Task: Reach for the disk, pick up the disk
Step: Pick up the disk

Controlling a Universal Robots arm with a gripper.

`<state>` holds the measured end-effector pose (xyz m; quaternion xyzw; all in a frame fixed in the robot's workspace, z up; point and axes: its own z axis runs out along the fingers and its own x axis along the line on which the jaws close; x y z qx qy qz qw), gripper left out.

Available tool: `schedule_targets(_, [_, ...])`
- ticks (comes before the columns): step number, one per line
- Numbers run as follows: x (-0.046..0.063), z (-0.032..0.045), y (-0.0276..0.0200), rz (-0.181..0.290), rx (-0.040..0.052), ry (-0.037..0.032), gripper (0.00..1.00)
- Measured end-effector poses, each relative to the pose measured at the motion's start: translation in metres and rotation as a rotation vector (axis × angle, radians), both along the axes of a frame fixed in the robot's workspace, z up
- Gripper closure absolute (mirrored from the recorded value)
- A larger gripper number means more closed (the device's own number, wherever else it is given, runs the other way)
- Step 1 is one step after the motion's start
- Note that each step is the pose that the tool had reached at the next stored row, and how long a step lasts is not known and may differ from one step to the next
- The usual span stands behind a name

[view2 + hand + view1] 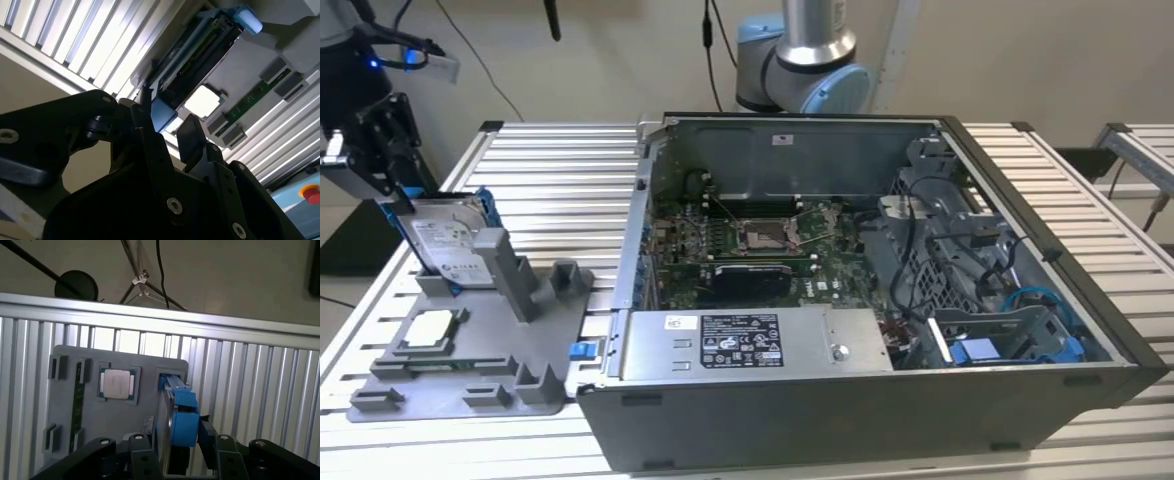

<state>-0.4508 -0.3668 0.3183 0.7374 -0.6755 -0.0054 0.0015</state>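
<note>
Disk (447, 240) stands on edge in a slot of the grey fixture tray (480, 372), on the slatted table (560, 165) at the exterior view's left, beside the open computer case (854, 420). My gripper (176, 424) sits at the disk's top edge with its jaws apart, one finger (206, 431) on each side of the blue bracket (184, 412). Contact: probably none, though the gap is hard to judge in both wrist views. CPU chip (117, 384) lies flat in the tray nearby.
</note>
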Motion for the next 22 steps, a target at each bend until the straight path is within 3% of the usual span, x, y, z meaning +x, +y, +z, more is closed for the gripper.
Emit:
schedule_targets(5, [0.0, -0.0088, 0.0006, -0.001, 0.0001, -0.0002, 0.0])
schedule_targets(14, [0.0, -0.0097, 0.0007, -0.001, 0.0002, -0.0003, 0.0])
schedule_targets(22, [0.0, -0.0159, 0.001, -0.001, 0.0001, -0.0002, 0.0])
